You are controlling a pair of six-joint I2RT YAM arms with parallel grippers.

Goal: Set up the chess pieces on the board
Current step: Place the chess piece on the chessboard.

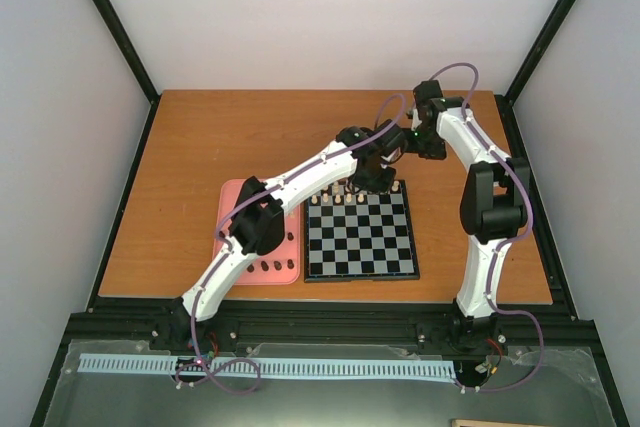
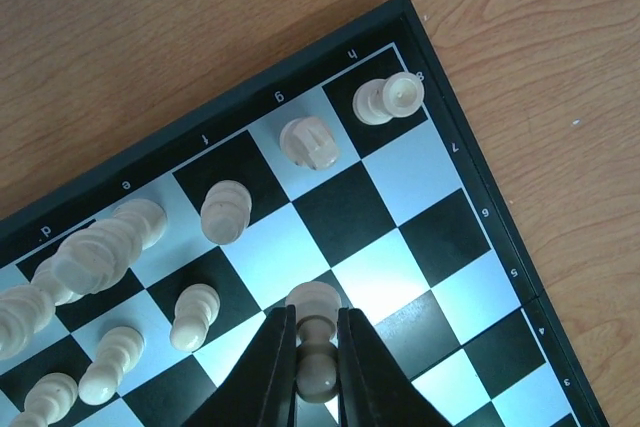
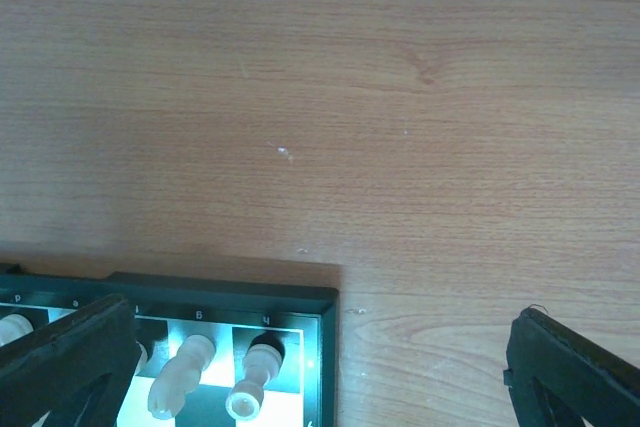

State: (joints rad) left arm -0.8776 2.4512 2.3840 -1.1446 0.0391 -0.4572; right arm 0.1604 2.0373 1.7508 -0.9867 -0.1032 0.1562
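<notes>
We are gripping one cream pawn (image 2: pixel 318 379) with the left gripper (image 2: pixel 318 325). Its jaws are closed nearly all the way onto the pawn's body, one finger on each side. The pawn is being held upright over the board (image 1: pixel 362 239), in the second row from the far edge, near the far right corner. Its base is lifted clear of the square.

The other cream pieces (image 1: pixel 345 190) are standing along the board's two far rows. In the left wrist view we are seeing a rook (image 2: pixel 388 99) on the corner square, a knight (image 2: pixel 310 142) beside it, then a bishop (image 2: pixel 226 209).

We are holding the right gripper (image 3: pixel 320 367) over the table (image 1: pixel 200 147), just beyond the same far right corner. Its jaws are spread fully wide and are gripping nothing.

The dark pieces (image 1: pixel 270 267) are lying in the pink tray (image 1: pixel 232 197), which is sitting just beside the board's left edge.
</notes>
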